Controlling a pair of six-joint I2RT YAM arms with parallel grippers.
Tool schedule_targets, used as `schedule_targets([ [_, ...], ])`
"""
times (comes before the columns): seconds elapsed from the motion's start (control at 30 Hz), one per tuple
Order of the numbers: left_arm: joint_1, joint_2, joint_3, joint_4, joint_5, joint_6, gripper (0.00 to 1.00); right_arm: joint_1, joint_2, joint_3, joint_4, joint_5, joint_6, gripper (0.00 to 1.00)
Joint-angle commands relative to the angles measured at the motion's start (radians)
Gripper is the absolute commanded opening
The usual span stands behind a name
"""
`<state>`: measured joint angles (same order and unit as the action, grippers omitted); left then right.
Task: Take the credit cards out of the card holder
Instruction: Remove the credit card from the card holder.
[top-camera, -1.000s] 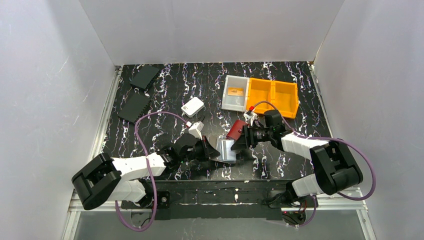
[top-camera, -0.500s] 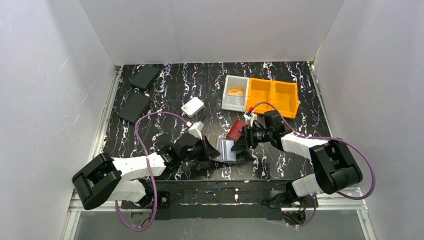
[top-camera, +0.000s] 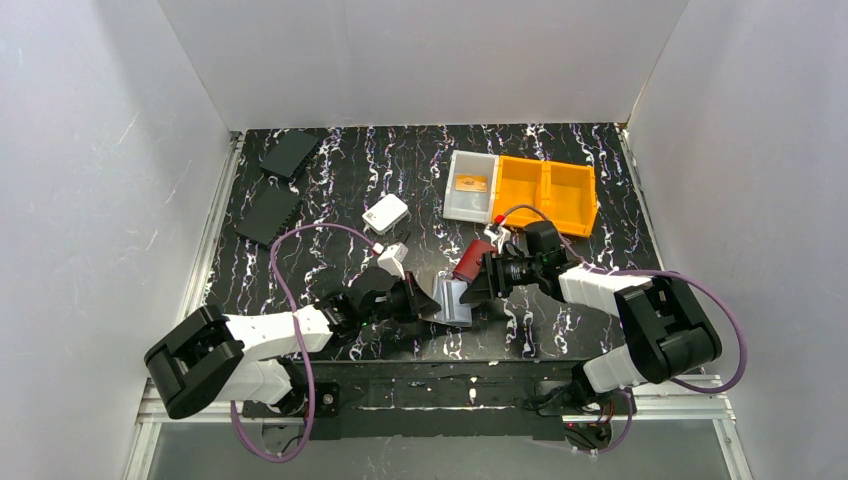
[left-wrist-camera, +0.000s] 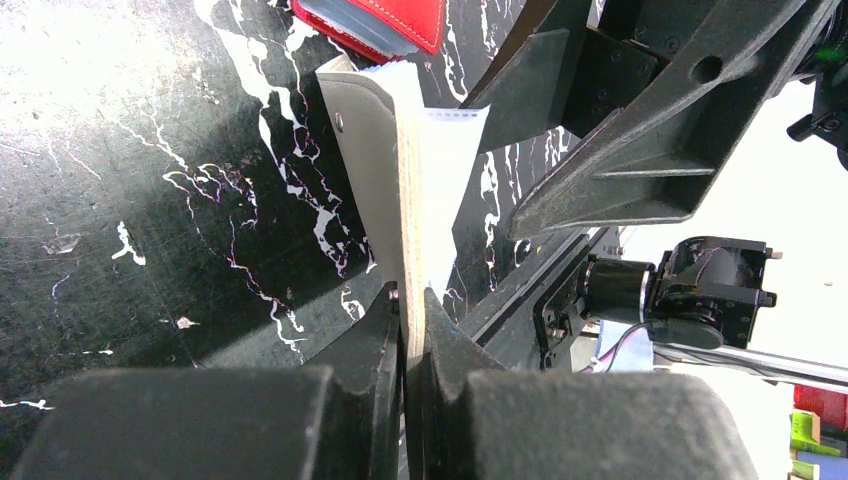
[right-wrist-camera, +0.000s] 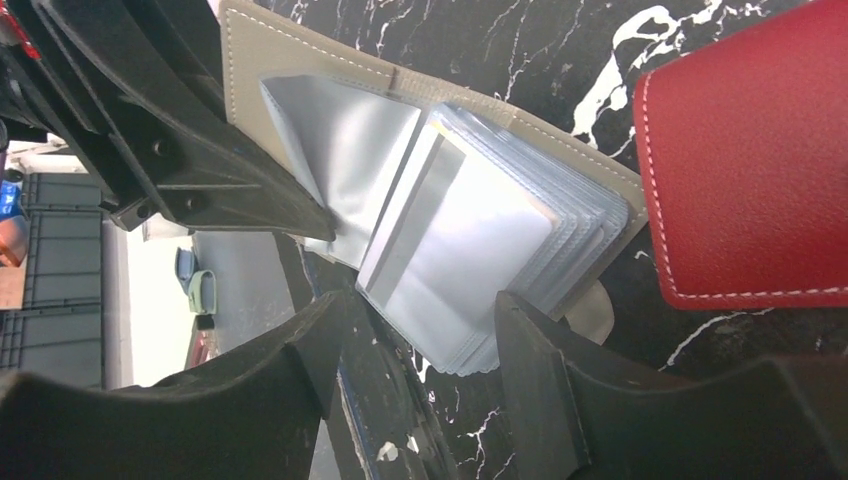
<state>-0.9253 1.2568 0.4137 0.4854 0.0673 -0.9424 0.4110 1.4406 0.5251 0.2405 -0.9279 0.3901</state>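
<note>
The card holder (top-camera: 455, 300) sits low in the middle of the top view, opened, on the black marbled table (top-camera: 340, 180). In the right wrist view its taupe cover (right-wrist-camera: 250, 60) runs across the upper left, and a fan of shiny clear sleeves (right-wrist-camera: 470, 230) spreads toward centre frame. The top sleeve shows a grey band along one edge; whether a card is in it cannot be told.

The left gripper (left-wrist-camera: 410, 300) (top-camera: 425, 300) is pinched tight on the edge of the holder's flap (left-wrist-camera: 375, 170), which stands on edge up the middle of the left wrist view.

The right gripper (right-wrist-camera: 420, 310) (top-camera: 478, 285) comes in from the right with its jaws well apart. The lower corner of the sleeve stack lies between them, with no grip evident.

A red wallet (top-camera: 472, 258) (right-wrist-camera: 750, 160) lies just above and right of the holder.

Further up, an orange-brown card (top-camera: 471, 183) lies in a pale bin (top-camera: 452, 205), which touches an orange bin (top-camera: 545, 190).

A white box (top-camera: 385, 212) sits left of them, and two black panels (top-camera: 290, 153) (top-camera: 268, 215) lie at the upper left.
</note>
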Motion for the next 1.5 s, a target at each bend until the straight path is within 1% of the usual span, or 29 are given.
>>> schedule_targets([
  [0.0, 0.004, -0.005, 0.004, 0.052, -0.004, 0.005, 0.00, 0.005, 0.007, 0.013, -0.015, 0.033, -0.037, 0.66],
  [0.1, 0.005, -0.004, 0.002, 0.051, -0.004, 0.005, 0.00, 0.005, 0.004, 0.015, -0.033, 0.050, -0.051, 0.67],
  [0.23, 0.005, -0.007, 0.001, 0.051, -0.004, 0.005, 0.00, 0.005, 0.010, 0.013, -0.025, 0.035, -0.043, 0.67],
  [0.47, 0.006, -0.005, 0.000, 0.055, -0.003, 0.004, 0.00, 0.005, 0.006, -0.004, 0.051, -0.023, 0.013, 0.66],
  [0.93, 0.007, 0.003, -0.003, 0.059, 0.001, -0.001, 0.00, 0.009, -0.007, -0.020, 0.152, -0.086, 0.096, 0.58],
  [1.23, 0.009, 0.031, 0.005, 0.063, 0.015, -0.005, 0.00, 0.010, -0.007, -0.016, 0.139, -0.064, 0.081, 0.54],
  [1.47, 0.012, 0.050, 0.004, 0.067, 0.025, -0.006, 0.00, 0.017, 0.000, -0.017, 0.147, -0.062, 0.080, 0.53],
])
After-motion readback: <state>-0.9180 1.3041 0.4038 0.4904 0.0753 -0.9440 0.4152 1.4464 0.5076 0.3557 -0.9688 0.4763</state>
